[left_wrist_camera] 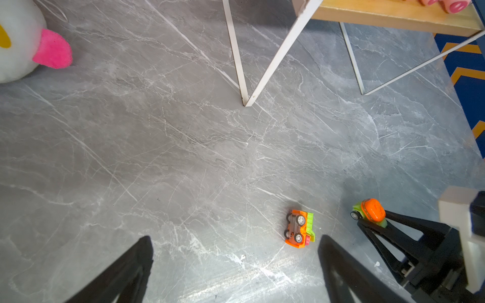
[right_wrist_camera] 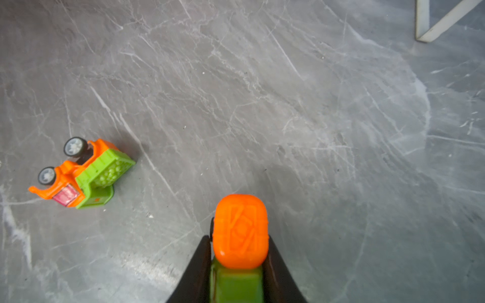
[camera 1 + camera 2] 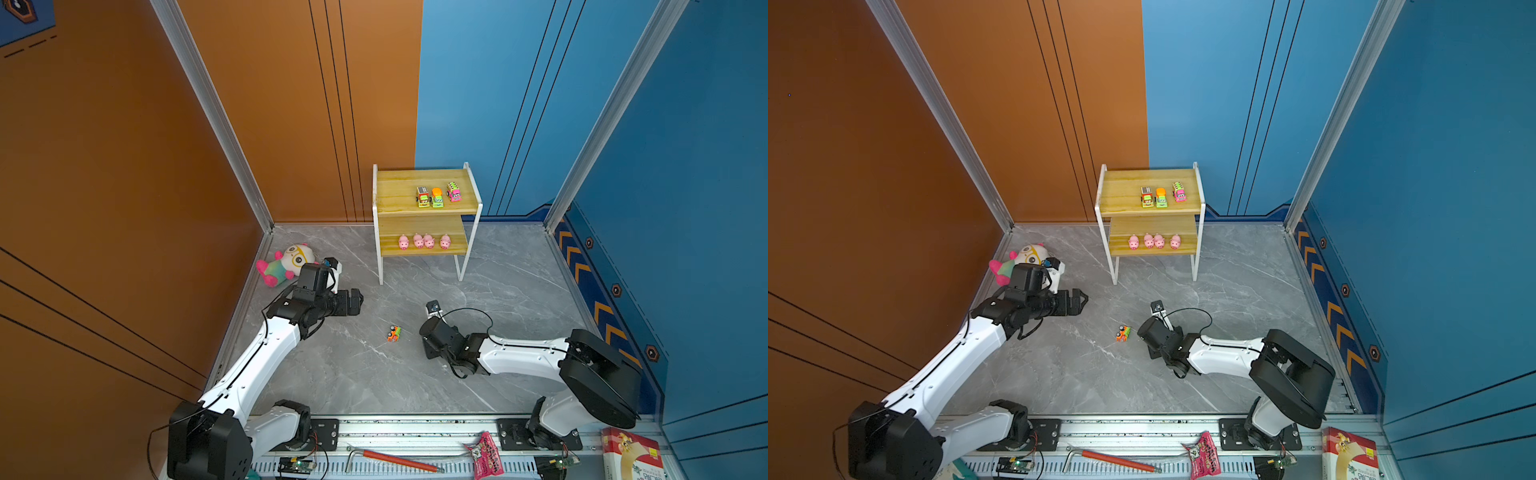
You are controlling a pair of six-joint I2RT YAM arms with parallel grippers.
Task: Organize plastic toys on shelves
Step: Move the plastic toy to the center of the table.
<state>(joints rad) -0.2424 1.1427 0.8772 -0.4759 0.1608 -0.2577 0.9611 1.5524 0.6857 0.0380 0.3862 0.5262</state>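
1. Trucks (image 3: 436, 197): three are standing in a row on the top shelf (image 3: 395, 195).
2. Four pigs (image 3: 429, 241) are standing on the lower shelf (image 3: 390, 230).
3. An orange truck (image 3: 394, 333) is lying on its side on the worktop (image 3: 332, 374), between the two grippers.
4. The right gripper (image 1: 367, 223) is pinching a green truck (image 2: 240, 230) with an orange top, its jaws nearly closed.
5. The left gripper (image 1: 236, 240) is hanging wide open, holding nothing.
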